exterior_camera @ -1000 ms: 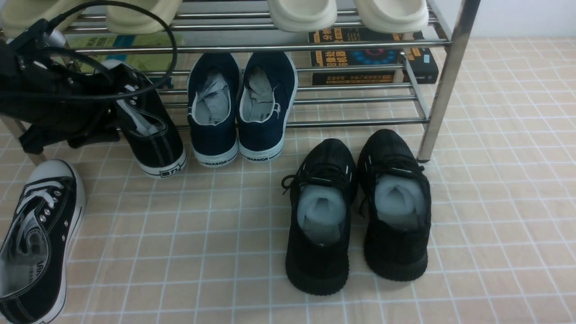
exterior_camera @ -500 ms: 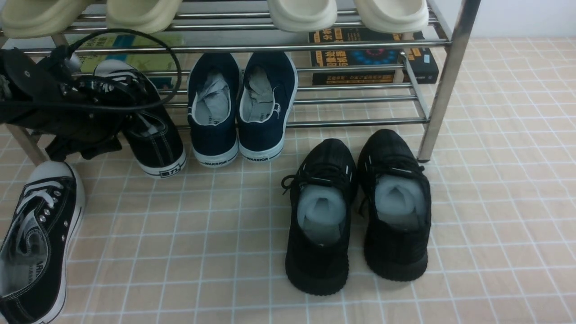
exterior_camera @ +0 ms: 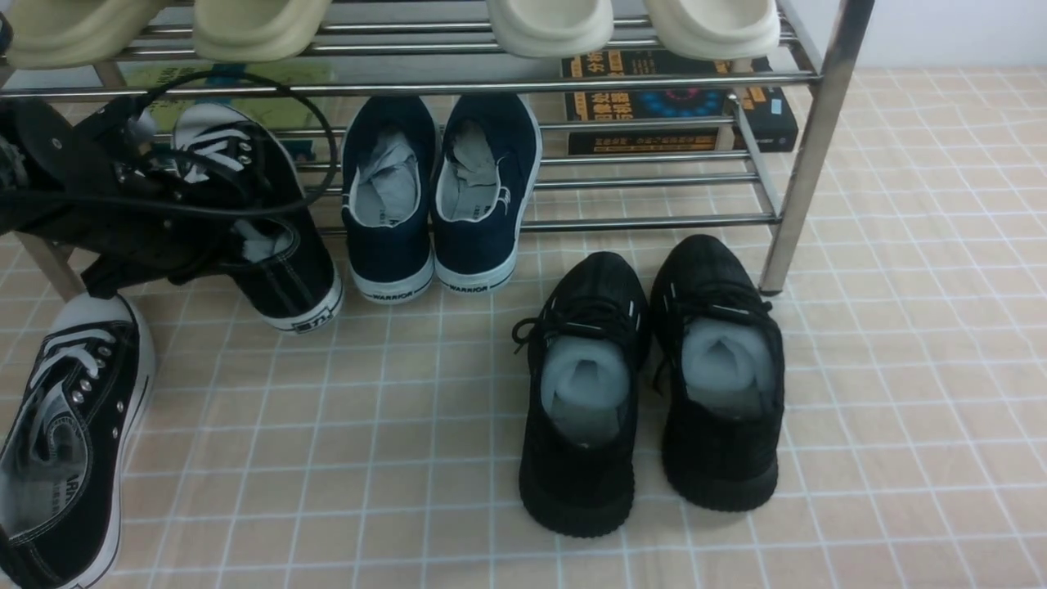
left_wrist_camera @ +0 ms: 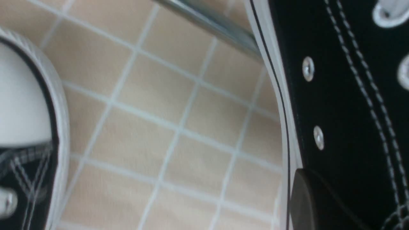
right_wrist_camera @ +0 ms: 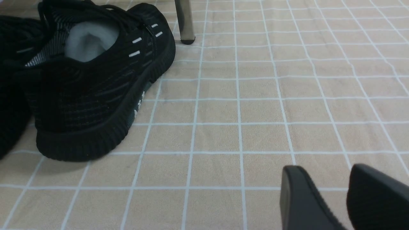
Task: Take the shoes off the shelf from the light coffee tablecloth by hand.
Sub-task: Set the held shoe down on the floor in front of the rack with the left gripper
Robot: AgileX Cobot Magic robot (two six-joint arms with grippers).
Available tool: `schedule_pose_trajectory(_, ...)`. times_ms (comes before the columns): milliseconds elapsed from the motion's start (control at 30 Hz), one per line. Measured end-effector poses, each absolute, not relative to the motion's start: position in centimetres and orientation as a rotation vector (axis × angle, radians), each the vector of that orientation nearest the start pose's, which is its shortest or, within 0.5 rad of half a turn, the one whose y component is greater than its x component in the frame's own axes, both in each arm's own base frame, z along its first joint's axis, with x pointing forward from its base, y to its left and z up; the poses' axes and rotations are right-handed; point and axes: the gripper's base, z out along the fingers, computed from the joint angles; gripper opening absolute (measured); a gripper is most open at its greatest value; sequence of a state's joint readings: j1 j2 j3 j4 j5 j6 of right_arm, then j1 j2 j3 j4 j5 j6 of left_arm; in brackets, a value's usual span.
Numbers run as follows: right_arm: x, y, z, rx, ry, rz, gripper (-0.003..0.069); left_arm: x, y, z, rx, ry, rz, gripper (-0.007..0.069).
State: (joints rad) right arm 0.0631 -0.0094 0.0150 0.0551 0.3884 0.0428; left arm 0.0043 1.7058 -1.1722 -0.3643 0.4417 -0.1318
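Up close at table level, a shiny chrome tube shelf (exterior_camera: 802,164) with parallel round bars and a slanted leg stands on the light coffee tablecloth (exterior_camera: 900,368), a matte beige cloth printed with thin white lines that form small squares. At the robot's left, one black canvas sneaker (exterior_camera: 282,254) lies tilted, its rounded white toe cap over the lower bars and its white rubber heel low at the front of the rack; whether the heel touches the cloth cannot be told. The left gripper (exterior_camera: 233,245), a black, angular body with a looping cable (exterior_camera: 323,139), is clenched on this sneaker at its collar. In the left wrist view a smooth dark finger (left_wrist_camera: 316,204) presses against the stitched canvas side beside two silver eyelets. The matching sneaker (exterior_camera: 65,433), with white laces and a ribbed white sole edge, lies flat on the cloth at the near left, off the shelf. Beside the gripped shoe, navy slip-ons (exterior_camera: 442,196) rest heel-out on the lower tier. Two all-black knit sneakers (exterior_camera: 654,384) stuffed with pale paper sit on the cloth in front. Cream moulded slippers (exterior_camera: 548,24) overhang the upper bars. The right gripper (right_wrist_camera: 324,171) hovers low over bare cloth, its rounded black jaws apart and holding nothing.
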Motion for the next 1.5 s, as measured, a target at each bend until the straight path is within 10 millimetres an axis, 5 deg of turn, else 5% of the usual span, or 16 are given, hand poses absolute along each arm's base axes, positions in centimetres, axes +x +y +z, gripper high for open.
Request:
schedule_pose_trajectory(233,5.2,0.5,17.4,0.015,1.879,0.127,0.024,33.2,-1.4,29.3,-0.334,2.42,-0.345,0.0024)
schedule_pose_trajectory(500,5.2,0.5,17.4,0.015,1.879,0.127,0.024,29.6,-1.2,31.0,-0.237,2.587,-0.264,0.0024)
schedule_pose_trajectory(633,5.2,0.5,17.4,0.015,1.879,0.127,0.024,28.7,-1.0,30.6,-0.233,2.694,-0.22,0.0025)
schedule_pose_trajectory(1033,5.2,0.5,17.4,0.015,1.879,0.127,0.024,25.6,-0.5,23.8,-0.411,2.815,-0.154,0.0027)
schedule_pose_trajectory(1500,5.2,0.5,17.4,0.015,1.879,0.127,0.024,26.7,0.3,23.4,-0.356,2.664,-0.051,0.0033)
